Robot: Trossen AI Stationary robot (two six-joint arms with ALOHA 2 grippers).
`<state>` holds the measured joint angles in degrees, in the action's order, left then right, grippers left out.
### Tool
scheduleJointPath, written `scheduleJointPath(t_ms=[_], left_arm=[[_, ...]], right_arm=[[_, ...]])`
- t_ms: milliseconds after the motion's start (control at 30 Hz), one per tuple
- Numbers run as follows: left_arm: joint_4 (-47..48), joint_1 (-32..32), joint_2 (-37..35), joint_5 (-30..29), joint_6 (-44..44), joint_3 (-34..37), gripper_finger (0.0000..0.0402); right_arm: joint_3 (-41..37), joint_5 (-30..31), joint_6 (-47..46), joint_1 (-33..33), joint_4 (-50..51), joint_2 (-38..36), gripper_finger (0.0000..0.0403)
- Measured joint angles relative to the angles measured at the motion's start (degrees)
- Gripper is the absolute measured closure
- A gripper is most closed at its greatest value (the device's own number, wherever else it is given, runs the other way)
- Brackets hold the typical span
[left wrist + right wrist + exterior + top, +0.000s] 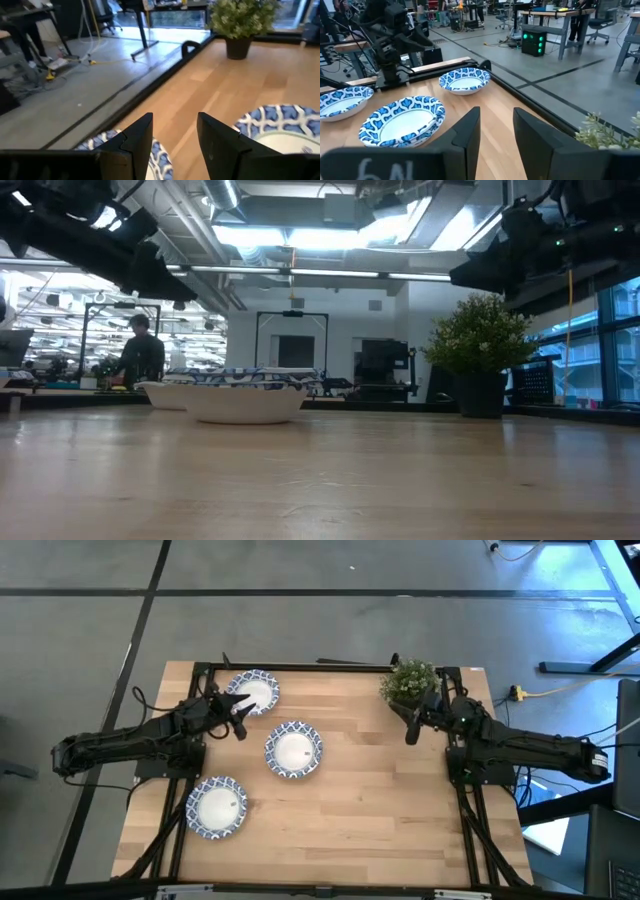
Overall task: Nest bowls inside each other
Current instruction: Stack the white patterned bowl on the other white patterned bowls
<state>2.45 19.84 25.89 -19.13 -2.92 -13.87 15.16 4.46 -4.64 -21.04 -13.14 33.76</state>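
Note:
Three blue-and-white rimmed bowls show, each resting on its base on the table: a far one (253, 692) (465, 80), a middle one (294, 749) (402, 120) (280, 127) and a near-left one (217, 807) (342, 100). My left gripper (239, 720) (175, 135) is open and hovers at the far bowl's near-left rim, left of the middle bowl. My right gripper (412, 728) (495, 132) is open and hangs over bare wood beside the potted plant, well to the right of the bowls.
A small potted plant (409, 681) (480, 355) stands at the table's far right corner, next to the right arm. Bare wood (380, 810) lies between the bowls and the right arm. A person (140, 355) is in the room beyond the table.

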Motion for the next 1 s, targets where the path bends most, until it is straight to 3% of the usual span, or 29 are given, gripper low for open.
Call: scheduleJointPath(t_ms=[233, 467, 1000], left_arm=[[7.5, 2.1, 1.5, 0.4, 0.9, 0.0, 0.0253], [2.6, 5.4, 2.3, -0.4, -0.6, 0.0, 0.0253], [6.2, 8.1, 2.3, -1.2, -3.6, 0.0, 0.0253]], right_arm=[[0.0, 0.0, -0.8, -0.8, -0.7, 0.0, 0.0286], [0.0, 0.0, -1.2, -1.0, -0.8, 0.0, 0.0286], [0.0, 1.1, -0.9, -1.0, -0.7, 0.0, 0.0286]])
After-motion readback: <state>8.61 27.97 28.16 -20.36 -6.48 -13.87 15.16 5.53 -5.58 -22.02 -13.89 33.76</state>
